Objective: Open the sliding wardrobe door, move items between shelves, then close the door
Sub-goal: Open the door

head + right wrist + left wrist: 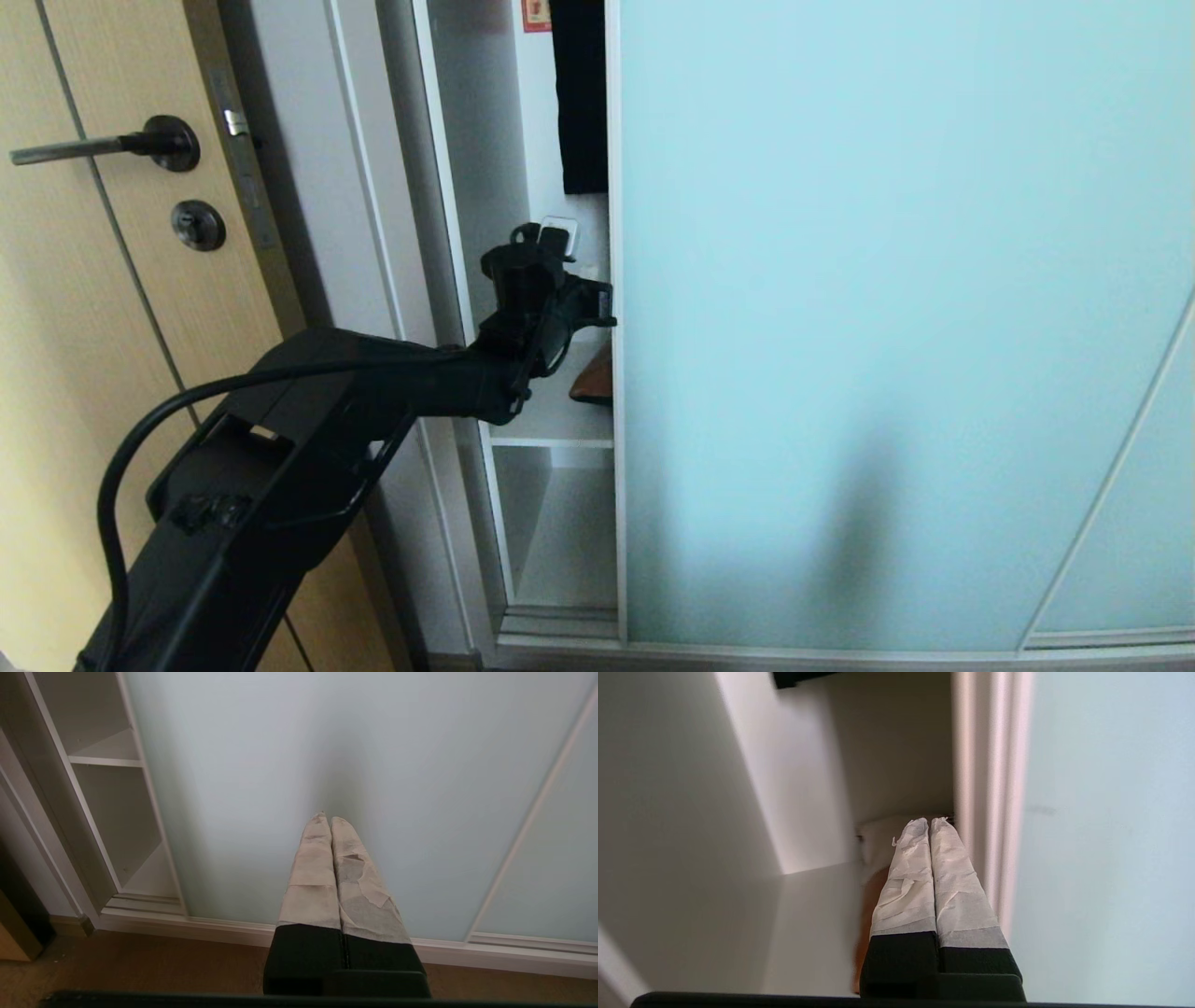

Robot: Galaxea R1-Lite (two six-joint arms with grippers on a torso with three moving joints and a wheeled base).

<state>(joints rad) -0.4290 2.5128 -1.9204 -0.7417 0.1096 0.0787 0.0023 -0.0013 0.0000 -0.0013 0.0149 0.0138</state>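
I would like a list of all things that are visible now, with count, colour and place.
sliding door: 1, pale aqua frosted glass, silver-white frame, right of the gap, partly open
shelves: 2 boards seen, white, inside the gap
brown item: 1, rust-brown, on the upper shelf, mostly hidden by the door
black garment: 1, hanging at the top of the gap
wooden door: 1, tan, dark lever handle, far left
floor: brown wood, below the wardrobe
left gripper: 1, black with white tape, shut, at the door's edge above the upper shelf
right gripper: 1, same colours, shut, before the door glass
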